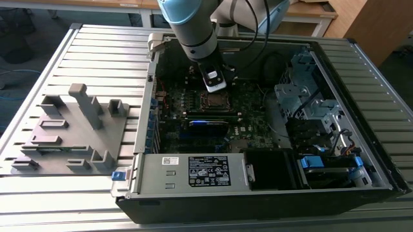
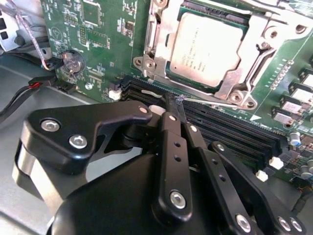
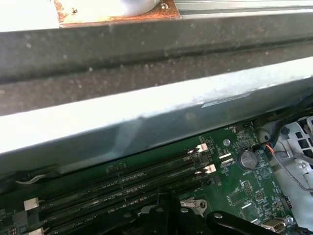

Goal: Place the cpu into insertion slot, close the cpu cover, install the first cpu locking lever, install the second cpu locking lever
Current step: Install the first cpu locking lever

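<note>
cpu (image 2: 205,49) in insertion slot (image 2: 220,10), cpu cover (image 2: 234,84) closed

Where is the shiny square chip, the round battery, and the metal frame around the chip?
chip (image 2: 205,49): second wrist view, the middle of its grey top.
round battery (image 3: 248,159): first wrist view, its flat silver face.
metal frame (image 2: 159,36): second wrist view, the silver strip beside the chip.

The case (image 1: 258,208) lies open on top, so the motherboard (image 1: 184,102) can be reached from above; the drive cage (image 1: 300,92) crowds the exterior view's right; the power supply (image 1: 193,171) walls the near side; black cables (image 1: 261,60) loop at the far end; the gripper (image 2: 172,108) hangs just over the memory slots (image 2: 230,129).
</note>
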Motion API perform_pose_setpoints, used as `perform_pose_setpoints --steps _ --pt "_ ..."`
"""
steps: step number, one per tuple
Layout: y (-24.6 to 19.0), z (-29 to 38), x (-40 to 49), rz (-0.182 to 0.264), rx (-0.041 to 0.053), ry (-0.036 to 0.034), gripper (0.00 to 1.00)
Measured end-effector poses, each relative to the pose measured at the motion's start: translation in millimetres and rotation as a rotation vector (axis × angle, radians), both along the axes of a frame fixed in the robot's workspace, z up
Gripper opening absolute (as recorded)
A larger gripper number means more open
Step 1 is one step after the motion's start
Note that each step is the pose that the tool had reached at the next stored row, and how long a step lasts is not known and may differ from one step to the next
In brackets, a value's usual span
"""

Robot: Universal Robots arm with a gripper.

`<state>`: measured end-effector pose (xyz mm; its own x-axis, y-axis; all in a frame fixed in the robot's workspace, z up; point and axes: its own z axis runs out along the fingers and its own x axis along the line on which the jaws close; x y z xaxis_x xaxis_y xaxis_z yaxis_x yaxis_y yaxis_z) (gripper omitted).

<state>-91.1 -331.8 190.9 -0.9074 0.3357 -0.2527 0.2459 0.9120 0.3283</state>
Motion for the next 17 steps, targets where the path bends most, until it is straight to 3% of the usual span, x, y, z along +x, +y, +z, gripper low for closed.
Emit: perform_pose_setpoints --steps 6,17 --pt "-0.1 -4.5 -0.1 0.000 -0.0026 0.0000 0.11" --pt "0.1 -6.3 -0.1 0.000 -0.0053 -0.0001 0.11"
